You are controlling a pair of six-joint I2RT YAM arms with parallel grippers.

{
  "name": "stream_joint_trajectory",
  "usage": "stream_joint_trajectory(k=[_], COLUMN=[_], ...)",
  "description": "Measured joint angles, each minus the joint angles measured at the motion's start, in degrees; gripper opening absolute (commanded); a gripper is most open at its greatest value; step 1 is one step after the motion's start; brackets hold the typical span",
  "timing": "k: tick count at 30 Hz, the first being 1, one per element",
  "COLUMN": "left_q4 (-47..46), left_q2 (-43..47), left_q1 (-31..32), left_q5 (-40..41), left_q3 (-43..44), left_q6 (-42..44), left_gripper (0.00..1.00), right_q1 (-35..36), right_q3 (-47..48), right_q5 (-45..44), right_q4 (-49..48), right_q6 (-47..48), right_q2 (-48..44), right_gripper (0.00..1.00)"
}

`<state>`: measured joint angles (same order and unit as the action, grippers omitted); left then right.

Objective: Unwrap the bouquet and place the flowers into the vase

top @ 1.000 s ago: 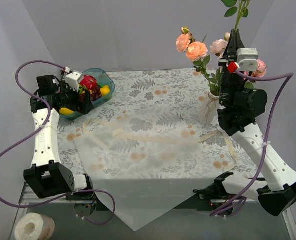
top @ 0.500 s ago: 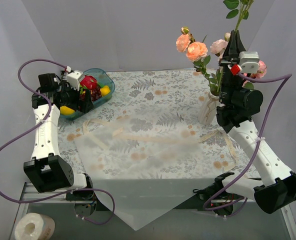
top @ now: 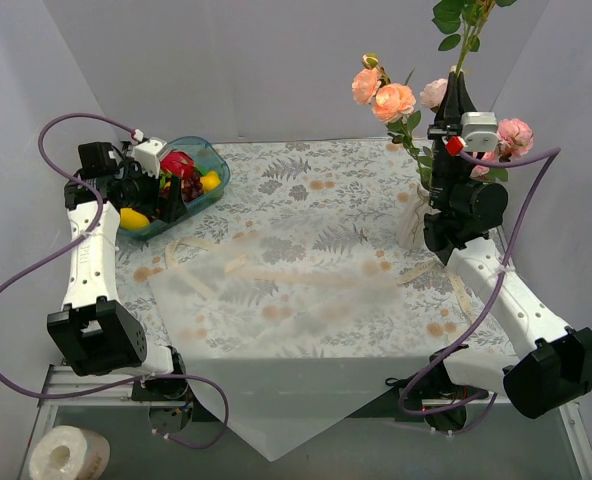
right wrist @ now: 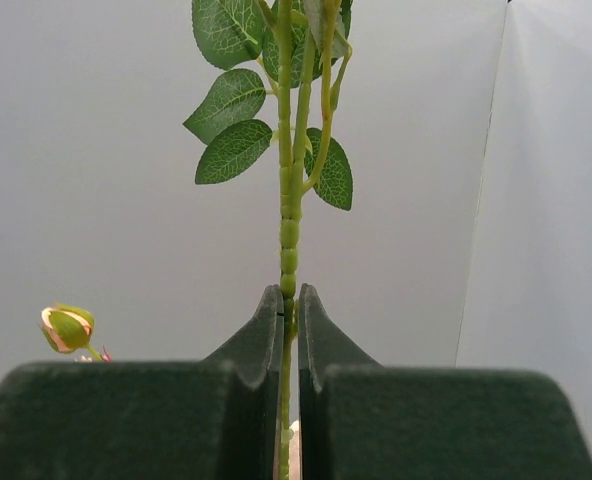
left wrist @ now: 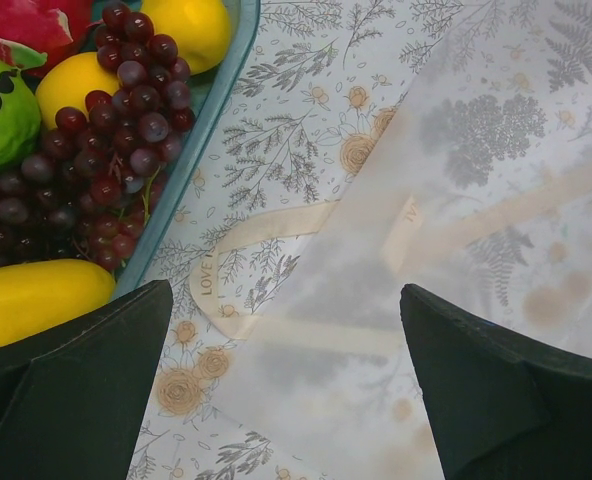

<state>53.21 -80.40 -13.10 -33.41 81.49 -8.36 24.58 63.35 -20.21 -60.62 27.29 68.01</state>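
Pink and peach flowers [top: 391, 98] stand in the small white vase [top: 412, 218] at the table's back right. The vase is partly hidden behind my right arm. My right gripper [top: 455, 78] points up at a slant beside them. It is shut on a thin green flower stem [right wrist: 289, 225] whose leaves [top: 456, 20] rise above the jaws, and this grip shows in the right wrist view too [right wrist: 288, 300]. The bouquet's white translucent paper [top: 276, 320] lies spread flat on the floral tablecloth. My left gripper [top: 169, 203] hangs open next to the fruit bowl, with nothing between its fingers [left wrist: 286, 295].
A teal bowl of fruit [top: 208, 158] sits at the back left, with grapes [left wrist: 126, 110] near my left fingers. Cream ribbon [left wrist: 276, 222] lies under the paper, with more strips [top: 462, 292] at the right. A roll of paper towel rests below the table's near-left corner.
My right gripper has shifted a little left with the stem, and its arm has swung inward. The left arm has barely moved.
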Motion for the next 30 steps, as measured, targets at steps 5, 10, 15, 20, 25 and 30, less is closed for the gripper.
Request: stream_joint_trajectory(k=[5,10,15,20,25,30], left_q4=[0.13,0.09,-1.55,-3.76,-5.44,-5.62], left_q2=[-1.73,-2.01,-2.01,-2.01,-1.73,-1.22], left_q1=[0.0,0.0,0.0,0.07,0.11,0.15], left_q5=[-0.02,-0.02,0.04,0.28,0.35,0.33], left_q3=[1.55,1.55,1.55,1.38,0.22,-0.57], left_q6=[-0.24,-1.18,-3.69,-6.51,-8.41,-9.03], left_gripper=[0.98,0.98,0.98,0.98,0.98,0.98], right_q1=[-0.68,-1.33,-1.77,-1.97,-2.01,-2.01], right_q3=[-2.05,-3.96,-7.58,-13.38,-17.2,-17.84], right_q5=[0.04,0.26,0.44,0.04,-1.03,-1.97], right_q4=[-0.9,-2.1,-2.43,-2.08,-1.14,-0.31], right_q6=[-0.07,-0.11,-0.52,-1.92,-3.15,-4.0], right_q2=[0.37,0.31,-0.2,-2.08,-4.33,-5.25], right_gripper=[0.01,0.01,0.01,0.01,0.01,0.01])
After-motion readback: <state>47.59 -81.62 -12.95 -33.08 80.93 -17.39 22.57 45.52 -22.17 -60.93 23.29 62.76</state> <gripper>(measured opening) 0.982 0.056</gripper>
